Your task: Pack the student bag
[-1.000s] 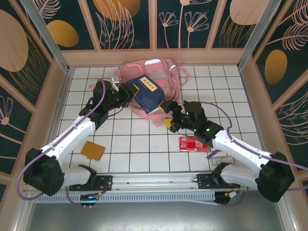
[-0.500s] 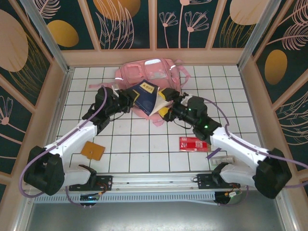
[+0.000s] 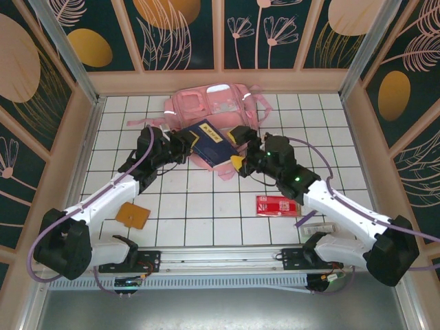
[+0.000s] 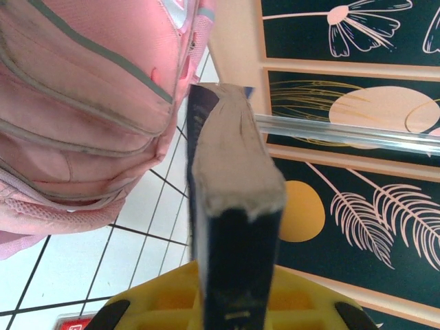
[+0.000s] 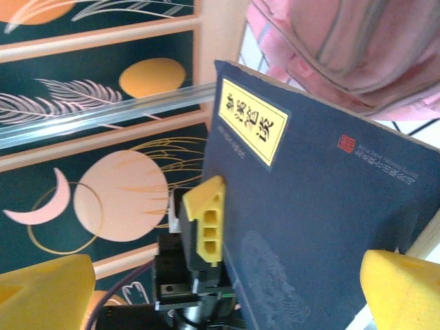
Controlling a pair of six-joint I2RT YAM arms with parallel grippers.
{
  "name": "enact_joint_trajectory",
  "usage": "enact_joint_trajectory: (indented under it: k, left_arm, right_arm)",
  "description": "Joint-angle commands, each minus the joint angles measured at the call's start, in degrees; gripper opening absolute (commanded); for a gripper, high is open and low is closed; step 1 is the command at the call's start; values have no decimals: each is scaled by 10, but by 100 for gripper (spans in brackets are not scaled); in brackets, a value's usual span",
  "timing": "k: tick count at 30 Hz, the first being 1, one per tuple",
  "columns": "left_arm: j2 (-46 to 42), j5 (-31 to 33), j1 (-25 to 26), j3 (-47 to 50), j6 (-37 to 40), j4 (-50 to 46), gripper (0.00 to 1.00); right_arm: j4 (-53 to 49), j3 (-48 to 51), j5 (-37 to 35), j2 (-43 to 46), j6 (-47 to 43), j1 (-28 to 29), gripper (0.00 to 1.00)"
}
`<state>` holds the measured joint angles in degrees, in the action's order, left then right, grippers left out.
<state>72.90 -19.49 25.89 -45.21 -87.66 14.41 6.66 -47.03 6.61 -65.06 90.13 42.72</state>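
Surface: white gridded tabletop (image 3: 206, 206), dark floral wall panels (image 3: 185, 34) | left gripper (image 3: 189, 143) clamps dark blue yellow-labelled book (image 3: 210, 141) | right gripper (image 3: 238, 148) spread wide beside it, gripping nothing | book hides part of the soft pink fabric backpack (image 3: 213, 103)

Pink bag (image 3: 214, 103), navy book (image 3: 210, 142) with yellow label (image 5: 251, 127).

From my station I see a white table (image 3: 206, 206) ruled with a dark grid. The student bag (image 3: 206, 103) lies flat against the middle of its far edge, straps spilling onto the tiles. An orange-brown square card (image 3: 133, 215) lies towards the near left corner. A red packet (image 3: 275, 205) lies right of centre, and a pale flat item (image 3: 317, 227) lies just beyond it, nearer the near edge.
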Motion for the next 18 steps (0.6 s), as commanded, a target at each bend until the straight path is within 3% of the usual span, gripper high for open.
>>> enact_joint_trajectory:
  k: [1, 6, 9, 12, 16, 18]
  left_arm:
    - [-1, -6, 0, -20, -112, 14, 0]
    - [10, 6, 0, -23, -103, 18, 0]
    - [15, 3, 1, -26, -112, 32, 0]
    - [22, -13, 1, -35, -115, 27, 0]
    - [35, -54, 1, -7, -164, 91, 0]
    - [35, -60, 1, 6, -173, 98, 0]
  right_arm:
    - [-108, -42, -30, -3, -1, 15, 99]
    - [-213, -66, -82, 2, 16, 25, 99]
    - [-127, -22, -47, 1, 30, 25, 99]
    - [16, 8, 6, -27, 31, 24, 92]
    - [59, -44, 29, -70, -12, 23, 75]
    - [72, -39, 2, -65, -12, 22, 48]
